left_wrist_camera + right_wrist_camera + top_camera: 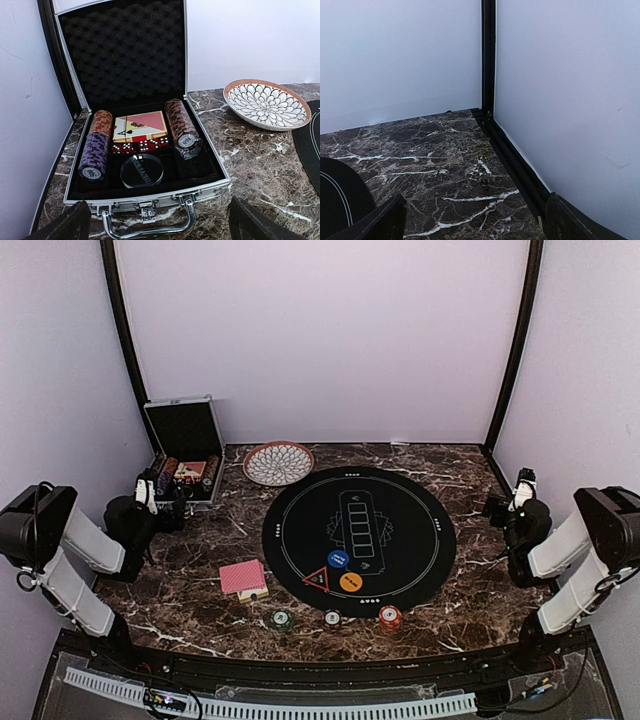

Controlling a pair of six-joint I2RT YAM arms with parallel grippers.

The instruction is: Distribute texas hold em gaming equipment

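A red-backed card deck (pixel 243 577) lies left of the round black mat (pixel 410 540). A red triangle marker (pixel 317 579), a blue button (pixel 338 560) and an orange button (pixel 351 582) sit on the mat's near part. Green (pixel 281 620), black (pixel 332 618) and red (pixel 390 617) chip stacks stand near the front edge. My left gripper (pixel 150 490) is open and empty, just in front of the open case (pixel 145 202), which holds chip rolls (pixel 94 150), cards (pixel 140 126), red dice and a clear disc. My right gripper (pixel 522 483) is open and empty, above bare marble at the far right.
A patterned round bowl (pixel 278 463) sits right of the case, also in the left wrist view (pixel 265 105). White walls and black frame posts (pixel 488 55) close the table's back and sides.
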